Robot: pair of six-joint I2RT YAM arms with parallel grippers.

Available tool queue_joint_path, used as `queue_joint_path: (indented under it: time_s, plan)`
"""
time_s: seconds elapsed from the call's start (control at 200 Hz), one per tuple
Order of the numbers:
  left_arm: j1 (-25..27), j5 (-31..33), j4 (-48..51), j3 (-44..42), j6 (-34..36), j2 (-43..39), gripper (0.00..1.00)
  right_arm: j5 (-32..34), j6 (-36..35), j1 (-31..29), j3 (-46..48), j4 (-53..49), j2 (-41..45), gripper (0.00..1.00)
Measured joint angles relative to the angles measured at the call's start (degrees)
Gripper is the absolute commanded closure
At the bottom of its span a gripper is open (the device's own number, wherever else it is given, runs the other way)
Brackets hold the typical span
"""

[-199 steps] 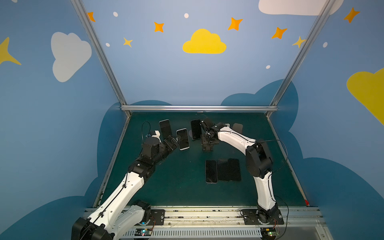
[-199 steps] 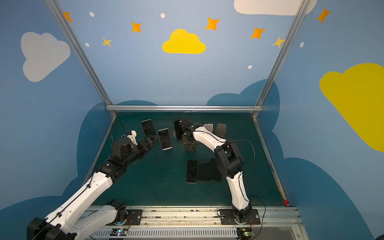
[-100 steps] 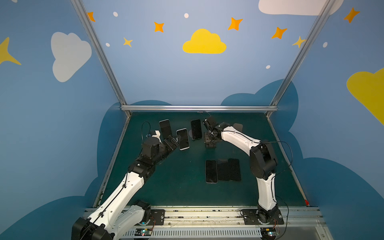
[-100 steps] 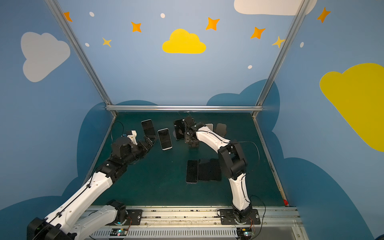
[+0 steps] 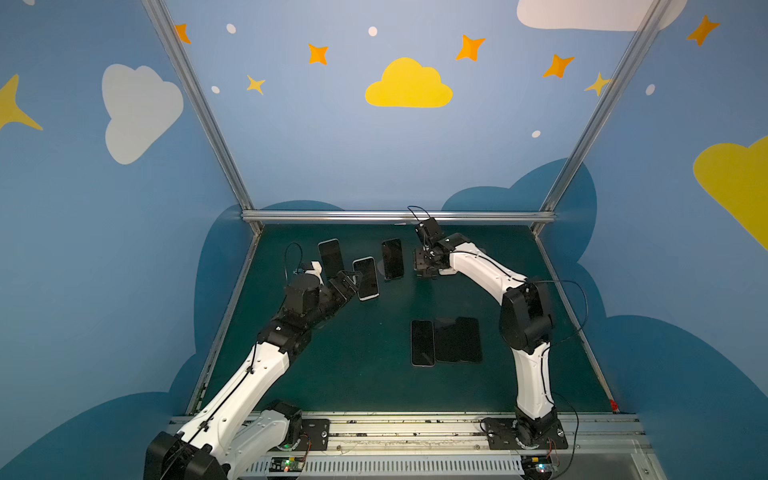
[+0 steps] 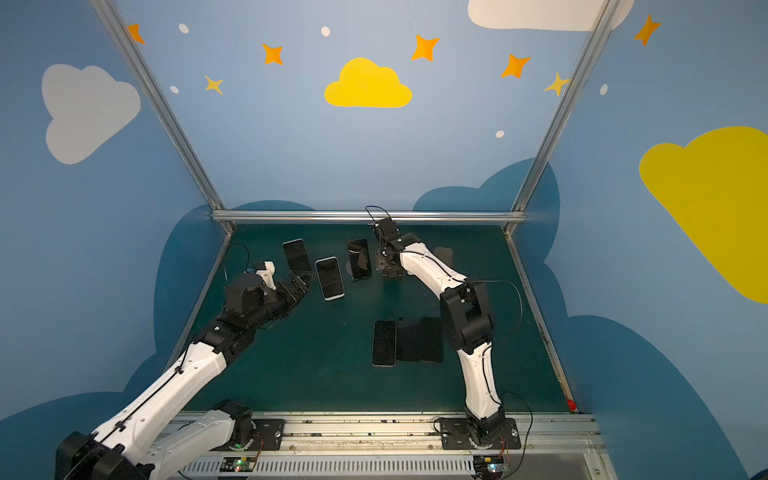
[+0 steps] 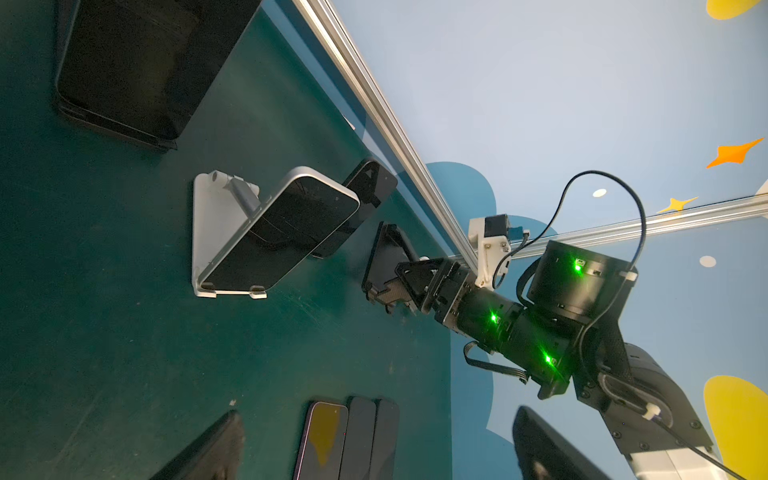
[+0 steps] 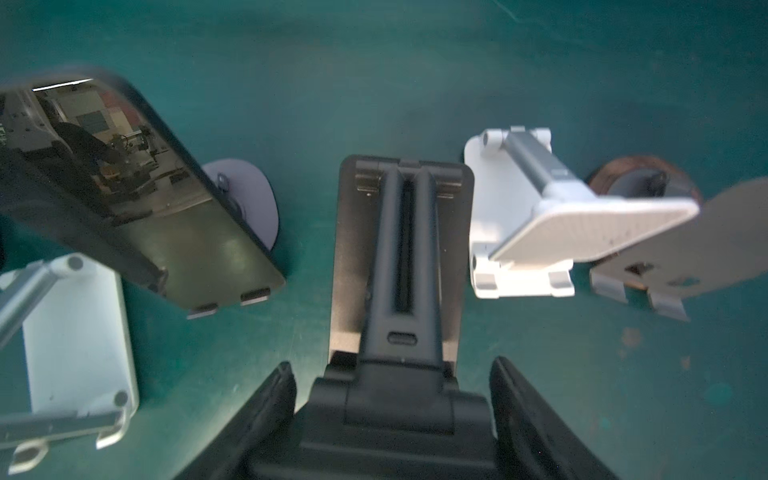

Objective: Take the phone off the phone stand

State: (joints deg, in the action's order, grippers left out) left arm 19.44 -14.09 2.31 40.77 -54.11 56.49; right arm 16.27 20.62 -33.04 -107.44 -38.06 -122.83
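Centre-left in a top view: left gripper (image 5: pixel 348 282) wide apart, empty, just beside white-edged phone (image 5: pixel 365 277) on white stand (image 7: pixel 212 216). Right gripper (image 8: pixel 390 365) parted astride bare black stand (image 8: pixel 399 232), gripping nothing. Approach step; next, likely: pinch phone edges, lift clear.

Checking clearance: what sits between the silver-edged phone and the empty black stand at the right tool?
A propped-up black phone, in both top views.

The left arm (image 5: pixel 266 365) is stretching toward the back rail (image 5: pixel 399 216) with its wrist rolled sideways. The left gripper (image 5: pixel 348 284) is holding its fingers (image 7: pixel 216 444) spread wide, well short of the rail. The right arm (image 5: pixel 486 270) is arching in nearer the rail. The right gripper (image 8: pixel 390 370) is pointing downward with its fingers parted.
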Motion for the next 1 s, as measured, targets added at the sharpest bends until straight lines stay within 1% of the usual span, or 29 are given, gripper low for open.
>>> queue_joint_path:
  time_s: [0.12, 0.305, 0.571, 0.601, 0.661, 0.876, 0.931, 1.001]
  plan:
    - [-0.11, -0.48, 0.00, 0.00, -0.28, 0.72, 0.00, -0.02, -0.98, 0.50, -3.85, 0.35, -4.17, 0.39]
    - [-0.24, -0.68, -0.24, 0.00, -0.68, 0.83, 0.00, 0.87, -1.38, 1.03, -6.84, 0.81, -9.09, 0.39]
    - [-0.31, -0.63, -0.33, 0.00, -0.83, 0.98, 0.00, 1.75, -1.68, 2.36, -7.96, 1.36, -9.75, 0.39]
    - [-0.31, -0.66, -0.33, 0.00, -0.85, 1.09, 0.00, 1.73, -1.88, 2.49, -7.96, 1.44, -9.75, 0.37]
    - [-0.31, -0.66, -0.33, 0.00, -0.90, 1.38, 0.00, 1.73, -2.40, 2.71, -7.96, 1.57, -9.81, 0.31]
    - [-0.31, -0.70, -0.35, 0.00, -1.03, 2.82, 0.00, 1.22, -3.96, 2.97, -7.96, 1.88, -9.84, 0.19]
    - [-0.31, -0.72, -0.31, 0.00, -0.74, 3.26, 0.00, 1.27, -4.04, 2.95, -7.96, 1.79, -9.84, 0.14]
    - [-0.26, -0.70, 0.24, 0.13, -0.09, 3.80, 0.00, 1.33, -4.46, 2.95, -7.96, 1.46, -9.68, 0.11]
